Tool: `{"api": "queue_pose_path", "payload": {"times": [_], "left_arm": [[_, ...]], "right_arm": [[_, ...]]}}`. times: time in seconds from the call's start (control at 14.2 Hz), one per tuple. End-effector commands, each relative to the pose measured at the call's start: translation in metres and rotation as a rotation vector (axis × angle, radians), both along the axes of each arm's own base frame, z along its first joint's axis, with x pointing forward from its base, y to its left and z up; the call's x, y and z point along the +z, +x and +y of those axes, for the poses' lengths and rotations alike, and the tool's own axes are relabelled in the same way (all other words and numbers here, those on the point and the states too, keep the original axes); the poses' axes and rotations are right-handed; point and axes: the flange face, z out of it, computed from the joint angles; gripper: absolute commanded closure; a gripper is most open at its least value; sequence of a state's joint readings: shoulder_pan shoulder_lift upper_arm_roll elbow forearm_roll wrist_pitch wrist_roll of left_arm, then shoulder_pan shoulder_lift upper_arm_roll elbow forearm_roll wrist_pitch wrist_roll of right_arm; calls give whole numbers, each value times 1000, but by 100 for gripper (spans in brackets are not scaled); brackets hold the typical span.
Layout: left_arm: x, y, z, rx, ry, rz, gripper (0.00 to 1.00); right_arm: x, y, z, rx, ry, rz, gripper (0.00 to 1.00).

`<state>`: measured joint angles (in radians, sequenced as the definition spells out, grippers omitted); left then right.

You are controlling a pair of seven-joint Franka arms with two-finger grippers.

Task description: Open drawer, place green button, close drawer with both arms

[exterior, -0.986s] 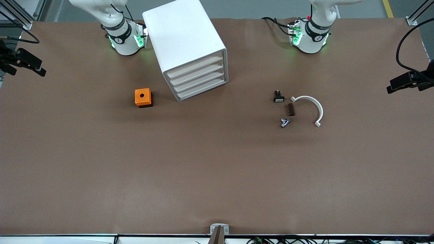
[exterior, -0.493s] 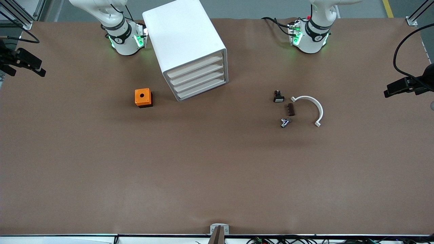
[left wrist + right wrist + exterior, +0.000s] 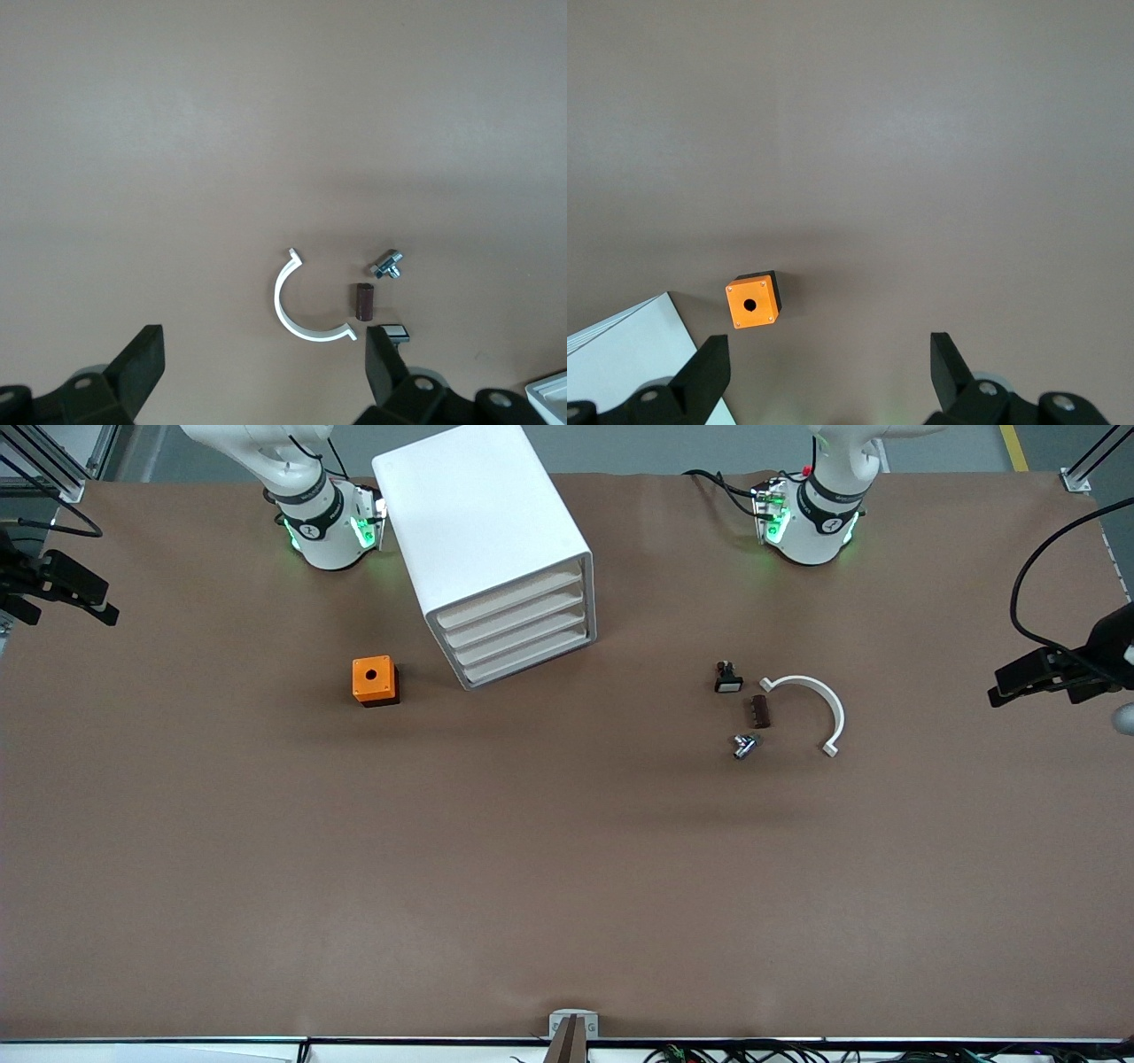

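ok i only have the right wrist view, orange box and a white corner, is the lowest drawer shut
observer: yes, the lowest drawer sits flush in the white cabinet, like the three above it.
operator: any small parts around
observer: four, toward the left arm's end: a white curved clip, a black part with a white face, a brown block and a silvery part nearest the front camera.
operator: left gripper
observer: the left gripper is open and empty, up over the table by that clip.

The cabinet (image 3: 492,549) stands near the worktop (image 3: 567,886) edge by the arm bases, the cube (image 3: 375,680) beside it, the small parts (image 3: 749,708) toward the left arm's end.
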<state>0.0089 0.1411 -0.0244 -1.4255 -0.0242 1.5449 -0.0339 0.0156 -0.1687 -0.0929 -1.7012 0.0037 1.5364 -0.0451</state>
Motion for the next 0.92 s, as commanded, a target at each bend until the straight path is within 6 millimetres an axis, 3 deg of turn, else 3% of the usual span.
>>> {"api": "queue_pose_path", "payload": {"times": [0.0,0.85], "left_arm": [[-4,4,-16,-27,28,-29,0],[-1,6,-4,-22,30,-41,0]], "right_arm": [[1,-8,-3,10,7,-6,0],[0,-8,-1,13,5,-3,0]]}}
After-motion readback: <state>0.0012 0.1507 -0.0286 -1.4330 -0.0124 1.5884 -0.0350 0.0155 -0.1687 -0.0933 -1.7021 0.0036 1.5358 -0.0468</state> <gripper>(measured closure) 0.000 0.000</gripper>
